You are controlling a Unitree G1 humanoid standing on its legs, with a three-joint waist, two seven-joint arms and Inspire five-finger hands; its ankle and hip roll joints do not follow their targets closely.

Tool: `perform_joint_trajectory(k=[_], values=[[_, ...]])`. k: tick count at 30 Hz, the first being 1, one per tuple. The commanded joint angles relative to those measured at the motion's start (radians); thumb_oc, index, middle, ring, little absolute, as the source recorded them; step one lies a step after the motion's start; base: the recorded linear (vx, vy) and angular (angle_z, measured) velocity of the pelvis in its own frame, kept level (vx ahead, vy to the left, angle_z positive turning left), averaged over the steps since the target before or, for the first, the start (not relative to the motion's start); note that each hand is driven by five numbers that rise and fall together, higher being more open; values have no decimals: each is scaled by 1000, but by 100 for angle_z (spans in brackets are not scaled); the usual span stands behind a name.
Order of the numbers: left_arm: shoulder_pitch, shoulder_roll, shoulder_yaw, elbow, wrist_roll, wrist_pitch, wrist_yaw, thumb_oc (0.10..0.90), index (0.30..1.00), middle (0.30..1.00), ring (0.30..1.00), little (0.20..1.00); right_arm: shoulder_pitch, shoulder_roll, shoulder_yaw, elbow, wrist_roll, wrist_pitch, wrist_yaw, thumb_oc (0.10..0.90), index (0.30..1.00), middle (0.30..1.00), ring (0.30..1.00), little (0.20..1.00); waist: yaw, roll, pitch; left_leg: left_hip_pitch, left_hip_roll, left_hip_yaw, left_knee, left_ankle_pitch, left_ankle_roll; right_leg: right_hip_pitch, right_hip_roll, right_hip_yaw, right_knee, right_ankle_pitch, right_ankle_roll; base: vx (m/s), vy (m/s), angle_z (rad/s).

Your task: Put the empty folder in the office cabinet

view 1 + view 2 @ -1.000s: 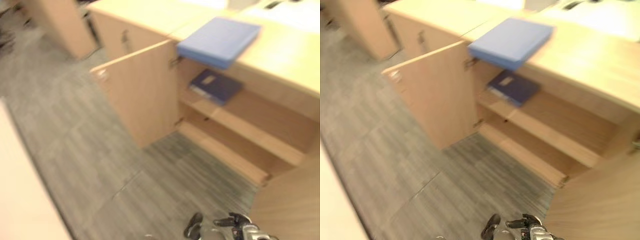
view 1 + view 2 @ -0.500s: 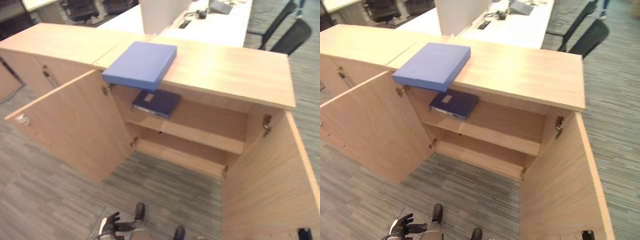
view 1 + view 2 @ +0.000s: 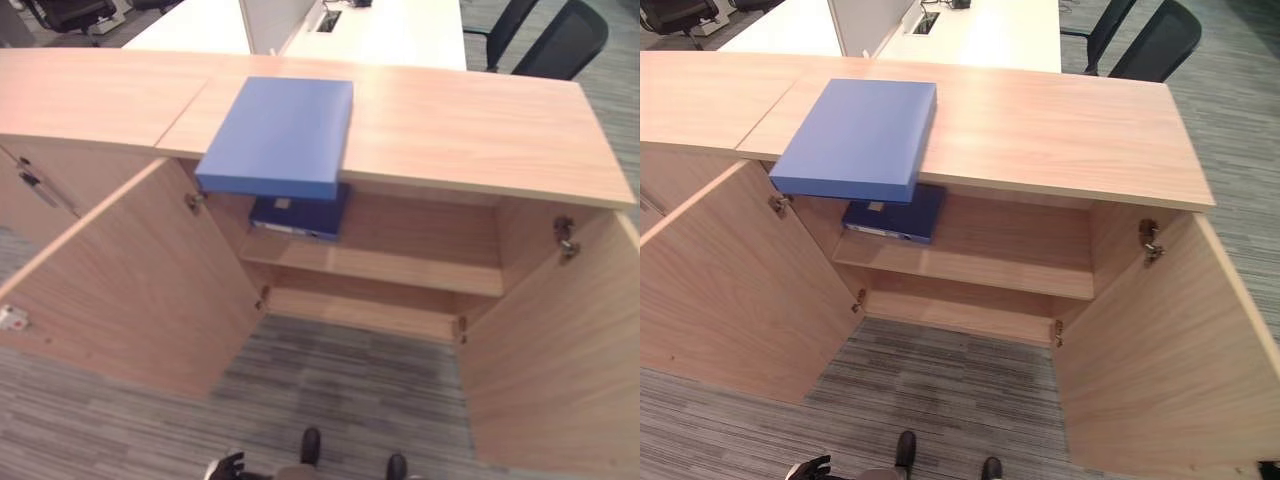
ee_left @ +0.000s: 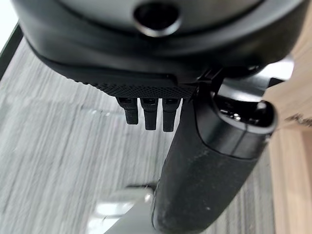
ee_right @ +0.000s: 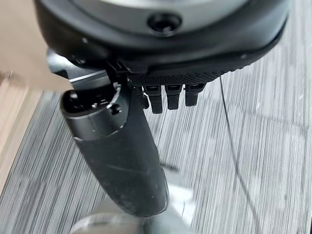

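A light blue folder (image 3: 278,135) lies flat on the wooden top of the office cabinet (image 3: 480,130), its near end jutting past the front edge. Both cabinet doors stand open: the left door (image 3: 130,280) and the right door (image 3: 560,350). A dark blue folder (image 3: 298,215) lies on the upper shelf (image 3: 400,265), right under the light blue one. My left hand (image 4: 204,180) hangs low over the carpet with relaxed fingers (image 4: 148,114) and holds nothing; it also shows at the left eye view's bottom edge (image 3: 225,468). My right hand (image 5: 122,156) hangs over the floor too, open.
A second cabinet (image 3: 30,190) with shut doors adjoins on the left. Behind the cabinets stands a white desk (image 3: 380,30), with dark office chairs (image 3: 560,40) at the back right. Grey carpet (image 3: 340,390) lies between the two open doors.
The whole picture has swung round, so the camera now faces the open cabinet squarely and from nearer. Both folders lie where they were. My hands stay low.
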Motion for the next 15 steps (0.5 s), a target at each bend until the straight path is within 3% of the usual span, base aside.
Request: perform_joint_trajectory(k=[1,3,7,8,9,12,15], values=[[2,45,28,25,20,-10,-9,800,900,900,900,900,-20,-5,9,6,-10,-4,21,800,900,900,900,900,15,-55,-35,-64,-9,-3,22,-68,-6,73,-118,-51,-47,97,110,145,269,-22],[3,49,35,33,17,-8,-16,800,900,900,900,900,-27,1,16,3,-15,0,35,800,900,900,900,900,21,-56,-39,-54,-26,12,18,-80,7,57,-139,-68,-26,137,122,111,245,-18],[6,63,40,33,34,2,-25,800,900,900,900,900,-35,10,52,-4,-57,0,50,800,900,900,900,900,54,-43,-40,-12,-46,48,3,-106,24,73,-187,-230,52,139,114,127,198,-21],[11,69,41,30,38,5,-25,800,900,900,900,900,-39,17,79,-20,-72,-3,51,800,900,900,900,900,56,-44,-40,5,-49,48,-4,-109,28,58,-153,-231,88,107,97,111,111,-16],[11,69,41,30,38,5,-25,800,900,900,900,900,-39,17,79,-20,-72,-3,51,800,900,900,900,900,56,-44,-40,5,-49,48,-4,-109,28,58,-153,-231,88,107,97,91,71,-15],[17,70,45,27,37,1,-24,800,900,900,900,900,-56,16,108,-43,-63,-10,50,800,900,900,900,900,55,-36,-31,12,-53,39,-4,-109,29,-4,-42,-163,85,34,57,37,26,-9],[5,62,30,31,39,-3,-25,800,900,900,900,900,-77,14,132,-46,-59,-16,39,800,900,900,900,900,29,-30,6,17,-64,14,-4,-102,28,-104,61,-68,53,35,36,1,-16,-13]])
